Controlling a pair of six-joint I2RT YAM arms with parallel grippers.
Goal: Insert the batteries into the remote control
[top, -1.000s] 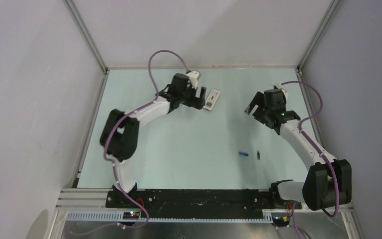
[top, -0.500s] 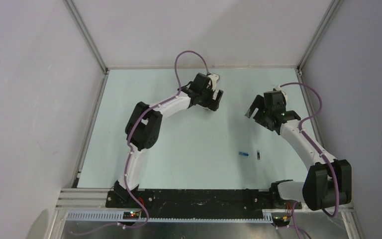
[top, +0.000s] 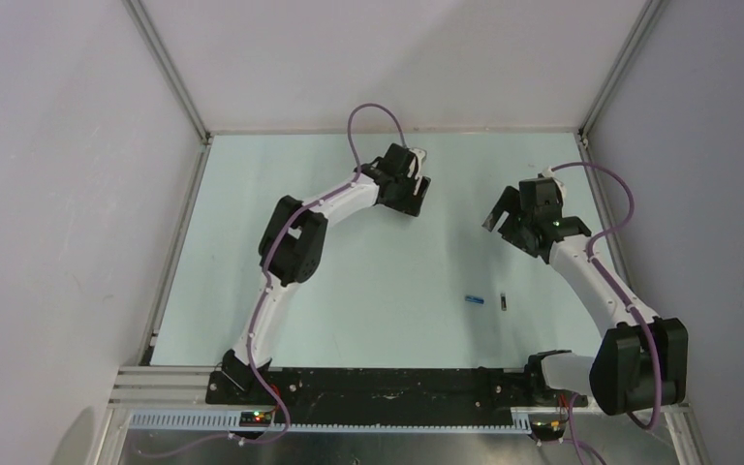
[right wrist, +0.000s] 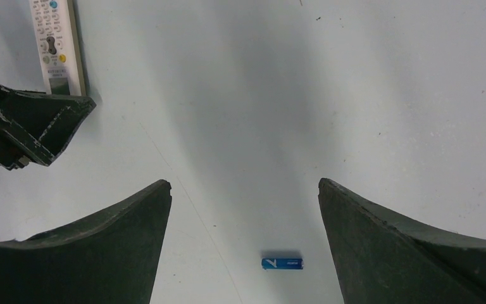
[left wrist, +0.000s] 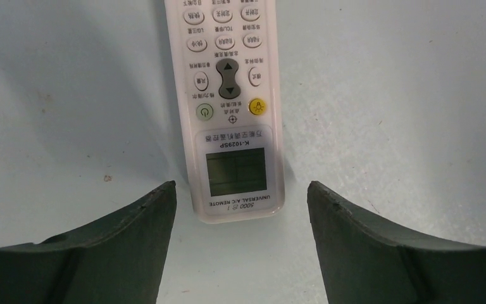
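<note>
Two batteries to spot first, closest to the arm bases: blue battery and dark battery, flat on the table, just beside each other but not touching, right of centre. Not loaded yet, so early days by the look of it.

Further out, got the right gripper hanging above the table, claw spread wide, nothing in it. Further still, got the left gripper at the display end of the remote control, claw open too, one finger each side of the casing with a gap on both, so no grip yet. Find the remote lying buttons-up in the far half of the table, well apart from the batteries.

Reckon the step in hand is grabbing the remote. To do it well: keep centred across the narrow width, drop until the pads sit beside the long edges, then squeeze on the sides rather than on the screen. Also plan for a flip afterwards to get at the battery slot, presumably on the underside.

View differences: can't make out the remote from overhead, buried under the left wrist. Only get it from the wrist cams. Left wrist gives the gaps either side. Right wrist catches the remote, the left fingers and the blue battery, but misses the dark one. Need overhead for both batteries together.
</note>
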